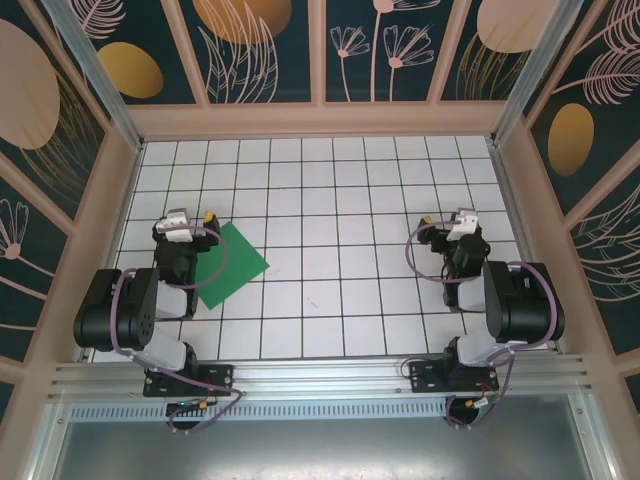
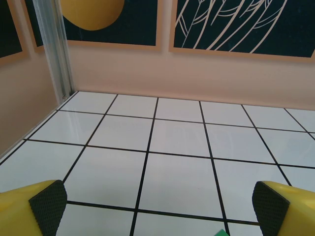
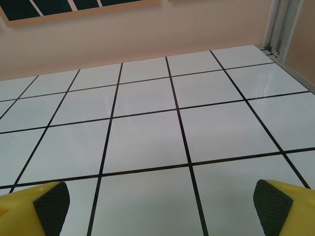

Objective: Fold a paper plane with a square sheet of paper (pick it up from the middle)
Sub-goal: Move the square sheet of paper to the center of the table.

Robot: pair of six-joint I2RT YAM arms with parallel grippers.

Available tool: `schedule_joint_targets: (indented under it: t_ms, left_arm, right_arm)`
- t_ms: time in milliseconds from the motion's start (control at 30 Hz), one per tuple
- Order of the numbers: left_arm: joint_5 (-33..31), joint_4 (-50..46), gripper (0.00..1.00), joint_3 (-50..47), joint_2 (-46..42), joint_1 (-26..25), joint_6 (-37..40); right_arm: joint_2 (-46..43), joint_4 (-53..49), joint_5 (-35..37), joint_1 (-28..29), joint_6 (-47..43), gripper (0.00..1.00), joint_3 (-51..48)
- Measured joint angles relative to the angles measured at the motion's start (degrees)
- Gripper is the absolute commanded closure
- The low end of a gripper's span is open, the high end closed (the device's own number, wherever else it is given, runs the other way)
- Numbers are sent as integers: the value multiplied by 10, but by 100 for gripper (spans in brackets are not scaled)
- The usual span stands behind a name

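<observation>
Flat green sheet point(image 1: 232, 265) (near left hand point(image 2: 157, 209))

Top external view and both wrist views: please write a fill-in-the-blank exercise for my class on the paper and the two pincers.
1. The square sheet of paper lying flat on the table is ___ in colour.
2. The left pincer and the right pincer both have their jaws ___.
3. The pincer nearer the paper is the ___ one.
4. The fingers of each pincer are ___ with dark pads.
Missing words: green; open; left; yellow.
</observation>
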Motion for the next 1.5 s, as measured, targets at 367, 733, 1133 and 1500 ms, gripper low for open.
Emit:
schedule_joint_targets:
  t_ms: [367, 733, 1133, 1500]
  left_arm:
    - [0, 0, 1, 0, 0, 0, 0]
    - [-1, 6, 1, -9, -6, 0, 0]
    - [-56, -302, 1, 64, -284, 0, -150]
    - [-16, -617, 2, 159, -253, 3, -286]
  right_arm:
    - [0, 0, 0, 0, 0, 1, 0]
    - [0, -2, -12, -10, 2, 1, 3]
    - [-20, -474, -103, 139, 65, 2, 393]
    - [301, -685, -205, 452, 145, 5, 704]
